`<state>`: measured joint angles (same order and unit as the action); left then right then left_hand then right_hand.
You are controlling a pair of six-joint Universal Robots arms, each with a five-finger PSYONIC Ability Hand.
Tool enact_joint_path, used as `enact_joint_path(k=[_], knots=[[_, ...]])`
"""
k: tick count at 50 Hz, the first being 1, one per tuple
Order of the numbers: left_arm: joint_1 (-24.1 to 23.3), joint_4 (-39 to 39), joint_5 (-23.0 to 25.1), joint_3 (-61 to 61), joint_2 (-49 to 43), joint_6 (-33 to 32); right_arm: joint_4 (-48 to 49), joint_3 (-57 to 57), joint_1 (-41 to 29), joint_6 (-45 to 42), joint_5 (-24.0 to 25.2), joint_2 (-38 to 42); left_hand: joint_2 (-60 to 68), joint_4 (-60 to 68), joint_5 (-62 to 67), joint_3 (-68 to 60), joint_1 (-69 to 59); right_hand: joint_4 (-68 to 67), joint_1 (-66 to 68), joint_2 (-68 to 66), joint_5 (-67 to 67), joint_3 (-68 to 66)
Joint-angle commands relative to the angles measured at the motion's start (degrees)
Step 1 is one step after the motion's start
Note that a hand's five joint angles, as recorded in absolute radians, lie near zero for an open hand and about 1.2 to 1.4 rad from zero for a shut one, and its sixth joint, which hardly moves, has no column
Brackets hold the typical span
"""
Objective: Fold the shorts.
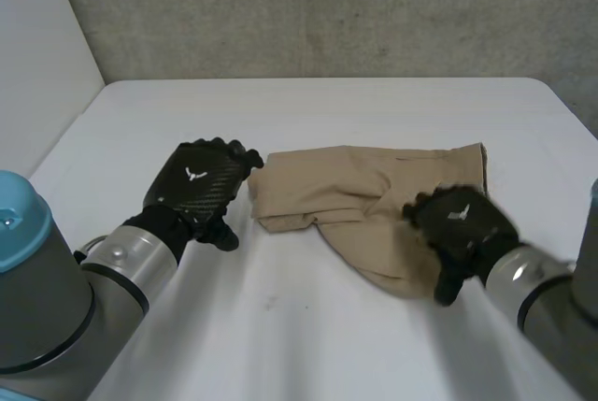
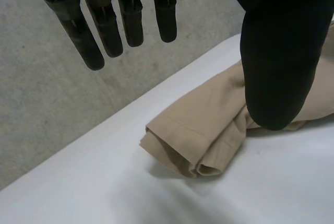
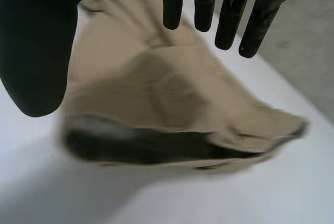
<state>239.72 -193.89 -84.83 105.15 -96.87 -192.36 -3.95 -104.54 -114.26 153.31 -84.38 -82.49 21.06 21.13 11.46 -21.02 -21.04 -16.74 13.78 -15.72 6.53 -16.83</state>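
A white panel is seen at the far left, and a grey concrete wall is set behind the white table, whose top is plain and matte. The left hand is held low over the table's left half, with its fingertips just beside the left end of the shorts; whether they touch the cloth cannot be told. In the left wrist view that hand is shown with fingers straight and slightly spread and the thumb apart from them, and nothing is gripped.

The shorts are laid at the middle of the table, a little to the right. They are made of tan cloth and are already doubled over; at their left end hemmed layers are stacked one on another. The right hand is held over their near right part, and in its own wrist view the hand is seen with straight, spread fingers above the cloth, nothing pinched.
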Motion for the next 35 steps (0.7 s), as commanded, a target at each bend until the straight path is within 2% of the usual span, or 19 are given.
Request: enact_joint_path(k=[1, 6, 9, 10, 11, 13, 14, 17, 21, 22, 24, 29, 35], knots=[[-0.7, 0.0, -0.1, 0.4, -0.9, 3.0, 7.6, -3.4, -3.4, 0.0, -0.6, 4.3, 4.0, 3.9, 3.6, -4.0, -4.0, -6.0, 8.9, -7.0, 6.2, -5.9], [-0.8, 0.0, -0.1, 0.7, -1.1, 4.7, 15.2, -3.1, -3.6, -0.6, -3.9, 10.3, 3.8, 3.7, 3.4, -3.8, -3.8, -10.5, 13.5, -11.5, 10.7, -10.4], [-0.8, 0.0, 0.0, 0.8, -1.4, 5.4, 17.7, -2.2, -3.6, -2.5, -6.8, 13.6, 3.6, 3.6, 3.2, -3.7, -3.6, -20.6, 23.5, -21.6, 20.8, -20.5], [-0.8, 0.0, 0.0, 0.8, -1.4, 5.5, 17.9, -1.8, -3.6, -3.3, -7.2, 14.4, 3.6, 3.6, 3.2, -3.7, -3.6, -25.6, 28.6, -26.6, 25.8, -25.5], [-0.8, 0.0, 0.0, 0.9, -1.5, 5.7, 18.0, -1.2, -3.6, -5.1, -8.1, 15.7, 3.6, 3.6, 3.2, -3.7, -3.6, -41.6, 44.6, -42.6, 41.8, -41.5], [-0.8, 0.0, 0.0, 0.9, -1.6, 5.9, 18.2, -0.7, -3.4, -7.2, -8.8, 16.0, 3.6, 3.6, 3.2, -3.7, -3.6, -59.2, 62.2, -60.2, 59.4, -59.1], [-0.8, 0.1, 0.0, 0.9, -1.7, 5.9, 18.3, -0.4, -3.4, -8.2, -9.1, 16.0, 3.6, 3.6, 3.2, -3.7, -3.6, -63.2, 66.2, -64.2, 63.4, -63.1], [-0.9, 0.2, -0.1, 1.0, -2.0, 6.5, 18.7, 0.5, -3.4, -10.1, -9.4, 14.9, 3.6, 3.6, 3.2, -3.7, -3.6, -63.3, 66.2, -64.3, 63.5, -63.2], [-2.1, 0.4, -0.1, 0.8, -3.3, 8.5, 19.2, 2.1, -4.0, -10.1, -8.9, 6.0, 4.8, 4.7, 4.4, -4.8, -4.8, -63.3, 66.2, -64.3, 63.5, -63.2], [-2.3, 0.5, -0.1, 0.8, -3.7, 9.1, 19.2, 3.4, -4.3, -10.1, -8.6, 1.5, 5.5, 5.4, 5.1, -5.5, -5.5, -63.3, 66.2, -64.3, 63.5, -63.2], [-3.2, 0.7, -0.1, 0.3, -4.7, 11.5, 18.6, 4.8, -4.2, -10.0, -8.4, -1.5, 7.7, 7.6, 7.3, -7.7, -7.7, -63.3, 66.2, -64.3, 63.5, -63.2], [-4.8, 1.1, 0.0, -0.7, -7.9, 17.6, 16.2, 9.3, -4.9, -9.1, -7.5, -4.3, 11.7, 11.6, 11.3, -11.7, -11.7, -63.3, 66.2, -64.3, 63.5, -63.2], [-6.4, 3.0, -0.1, -3.5, -12.6, 23.2, 9.5, 14.5, -8.5, -8.0, -7.4, -5.8, 9.5, 9.5, 9.1, -9.6, -9.5, -63.3, 66.2, -64.3, 63.5, -63.2]])
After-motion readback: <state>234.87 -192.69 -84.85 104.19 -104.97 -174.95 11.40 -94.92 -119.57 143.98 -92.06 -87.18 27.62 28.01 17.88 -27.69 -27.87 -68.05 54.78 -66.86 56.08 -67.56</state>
